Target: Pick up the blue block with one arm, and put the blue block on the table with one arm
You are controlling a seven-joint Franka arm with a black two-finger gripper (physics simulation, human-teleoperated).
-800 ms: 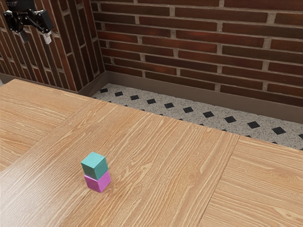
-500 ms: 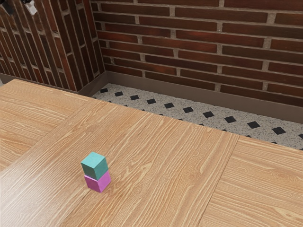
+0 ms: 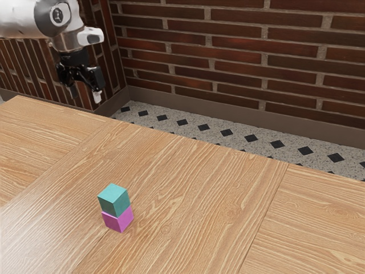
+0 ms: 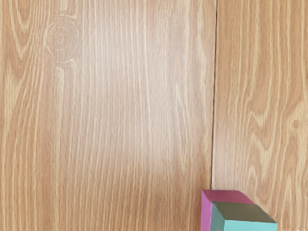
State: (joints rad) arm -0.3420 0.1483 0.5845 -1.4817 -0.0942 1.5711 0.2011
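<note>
Exterior view: claw [image 3: 85, 94] open; round emblem [image 3: 58, 15] on arm [image 3: 18, 21]; teal block [image 3: 114, 200] atop pink block [image 3: 118, 221].

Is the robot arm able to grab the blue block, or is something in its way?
Probably yes. The blue block sits on top of the pink block with nothing on it, and the fingers are open. The arm just seems to need to reach over and down.

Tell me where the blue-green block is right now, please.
In the exterior view, the blue-green block sits on top of the pink block, on the table toward the exterior view's left.
</note>
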